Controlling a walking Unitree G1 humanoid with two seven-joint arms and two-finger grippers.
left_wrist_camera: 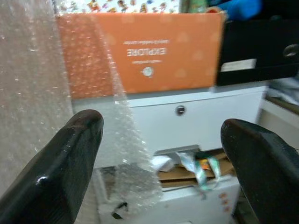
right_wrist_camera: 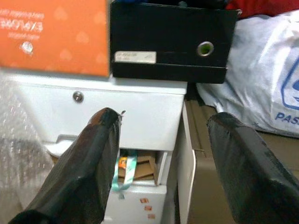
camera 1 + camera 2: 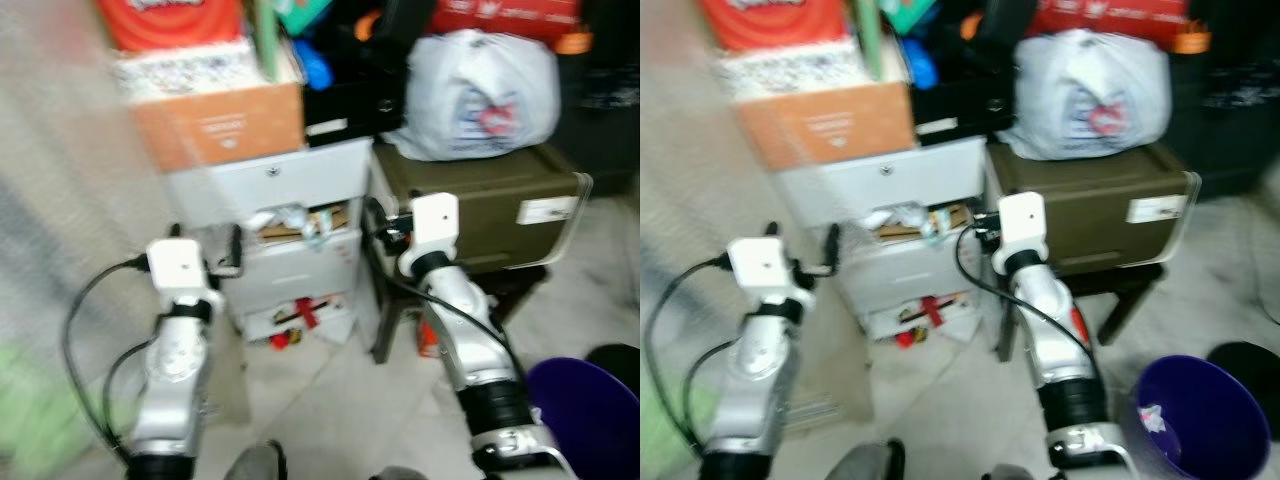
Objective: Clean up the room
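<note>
- Both arms are raised in front of a white drawer unit [image 3: 290,250], whose middle drawers hang open stuffed with paper and ribbon scraps [image 3: 300,225].
- Left gripper [image 1: 163,154] has its fingers spread wide, nothing between them, pointing at the unit next to some bubble wrap [image 1: 32,93].
- Right gripper [image 2: 161,158] is spread wide too, empty.
- Orange box [image 3: 220,125] sits on top of the unit.
- White plastic bag [image 3: 480,95] rests on an olive trunk [image 3: 480,205] to the right.
- Purple bin [image 3: 1195,420] sits near right on the floor.
</note>
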